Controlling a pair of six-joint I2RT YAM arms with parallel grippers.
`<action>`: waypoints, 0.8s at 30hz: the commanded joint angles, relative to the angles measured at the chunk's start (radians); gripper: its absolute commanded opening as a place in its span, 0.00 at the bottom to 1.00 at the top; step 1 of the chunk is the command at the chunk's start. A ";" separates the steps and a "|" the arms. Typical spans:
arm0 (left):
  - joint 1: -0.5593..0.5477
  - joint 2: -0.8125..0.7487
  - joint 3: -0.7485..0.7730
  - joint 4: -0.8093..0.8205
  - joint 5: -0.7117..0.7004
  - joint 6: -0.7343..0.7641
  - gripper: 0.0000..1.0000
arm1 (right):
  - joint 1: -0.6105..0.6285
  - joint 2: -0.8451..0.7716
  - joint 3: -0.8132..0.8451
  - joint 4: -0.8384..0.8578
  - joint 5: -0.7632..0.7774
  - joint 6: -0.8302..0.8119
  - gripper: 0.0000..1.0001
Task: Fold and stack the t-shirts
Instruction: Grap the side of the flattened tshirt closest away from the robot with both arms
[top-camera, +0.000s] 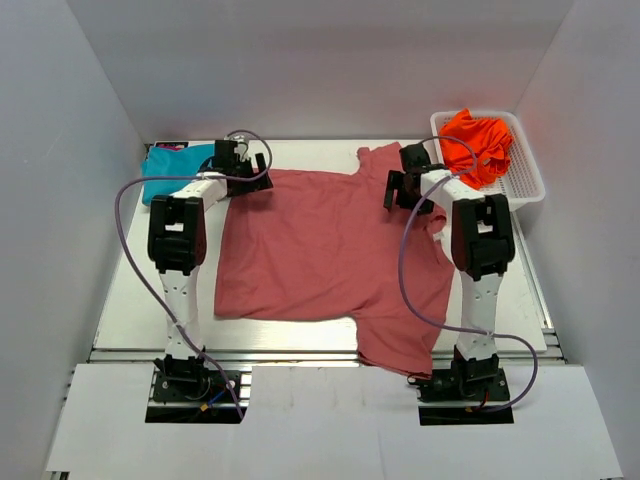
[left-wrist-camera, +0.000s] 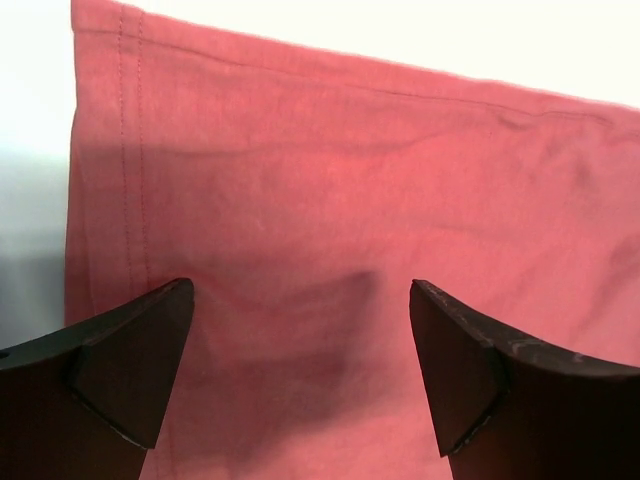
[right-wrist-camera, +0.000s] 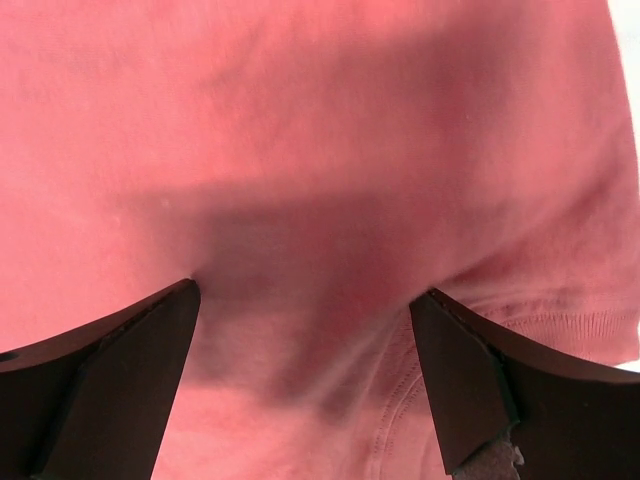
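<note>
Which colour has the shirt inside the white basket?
The shirt is bright orange, best seen in the top external view.

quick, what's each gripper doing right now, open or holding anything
Left gripper: open, holding nothing, over the dusty-red t-shirt.
Right gripper: open, holding nothing, over the same shirt.

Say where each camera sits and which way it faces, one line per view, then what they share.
Top external: fixed above and behind the robot, looking down on the table; left arm and right arm show, bases at the bottom.
Left wrist: on the left arm, looking down past the open left claw at a hemmed edge of the red shirt.
Right wrist: on the right arm, looking down past the open right claw at a ribbed band of that shirt.
Shared: all three see the red shirt.
</note>
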 joint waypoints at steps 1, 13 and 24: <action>0.028 0.150 0.122 -0.188 -0.062 -0.007 1.00 | -0.014 0.117 0.141 -0.008 -0.043 -0.041 0.91; 0.037 0.254 0.503 -0.242 0.012 0.055 1.00 | -0.037 0.294 0.613 0.030 -0.132 -0.217 0.91; 0.016 -0.445 -0.153 -0.135 -0.070 0.059 1.00 | -0.012 -0.401 -0.200 0.375 -0.310 -0.168 0.91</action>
